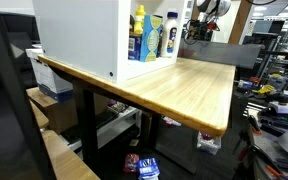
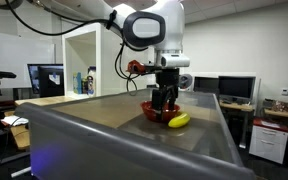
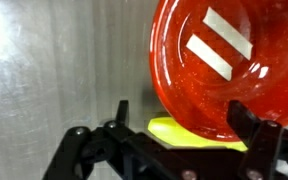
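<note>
Red bowl (image 3: 224, 60): it's on the table (image 2: 104, 110), right under your gripper (image 2: 164, 100).
Fingers (image 3: 121, 115): spread wide and gripping nothing; whether they touch the bowl, I can't tell.
Banana (image 2: 179, 120): just beside the bowl. In the wrist view the rim covers most of it, so you only get a yellow sliver.
Writing: none you can read. The two white bars (image 3: 219, 45) inside the bowl could be glare or print, can't tell.
Bottles (image 1: 151, 35): one yellow and one white with a blue cap in the white cabinet (image 1: 79, 35), labels too small to read.
Cut off: the wrist view crops the bowl at the top and right.
</note>
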Robot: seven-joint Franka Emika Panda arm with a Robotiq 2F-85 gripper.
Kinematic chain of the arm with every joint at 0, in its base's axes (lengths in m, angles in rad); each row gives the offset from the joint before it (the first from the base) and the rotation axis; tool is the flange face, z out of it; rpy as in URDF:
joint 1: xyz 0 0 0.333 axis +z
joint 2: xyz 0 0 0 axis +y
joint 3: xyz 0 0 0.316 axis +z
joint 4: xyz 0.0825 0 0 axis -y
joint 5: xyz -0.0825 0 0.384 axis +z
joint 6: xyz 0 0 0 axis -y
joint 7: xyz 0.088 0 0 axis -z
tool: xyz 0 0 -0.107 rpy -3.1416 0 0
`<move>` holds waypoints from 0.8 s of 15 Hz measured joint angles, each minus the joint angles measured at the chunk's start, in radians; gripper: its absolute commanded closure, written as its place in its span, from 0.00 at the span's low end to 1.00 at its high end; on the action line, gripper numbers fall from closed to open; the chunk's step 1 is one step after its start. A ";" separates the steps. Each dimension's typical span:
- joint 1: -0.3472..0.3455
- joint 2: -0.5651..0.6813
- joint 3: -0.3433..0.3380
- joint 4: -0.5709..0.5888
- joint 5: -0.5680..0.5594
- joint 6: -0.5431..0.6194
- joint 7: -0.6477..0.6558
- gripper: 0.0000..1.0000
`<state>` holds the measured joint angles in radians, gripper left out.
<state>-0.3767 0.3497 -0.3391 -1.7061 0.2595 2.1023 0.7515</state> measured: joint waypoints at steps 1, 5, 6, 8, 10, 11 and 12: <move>0.001 0.002 0.001 0.000 0.000 -0.001 0.000 0.00; 0.003 0.011 0.007 0.001 -0.002 -0.004 -0.004 0.00; 0.005 0.015 0.008 0.001 -0.006 -0.004 -0.006 0.00; 0.006 0.017 0.009 0.005 -0.020 -0.004 -0.034 0.00; 0.005 0.017 0.007 0.019 -0.035 -0.004 -0.086 0.00; 0.004 0.017 0.005 0.027 -0.042 -0.004 -0.112 0.00; 0.002 0.017 0.004 0.037 -0.050 -0.004 -0.139 0.00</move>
<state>-0.3744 0.3667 -0.3354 -1.6693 0.2098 2.0979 0.6125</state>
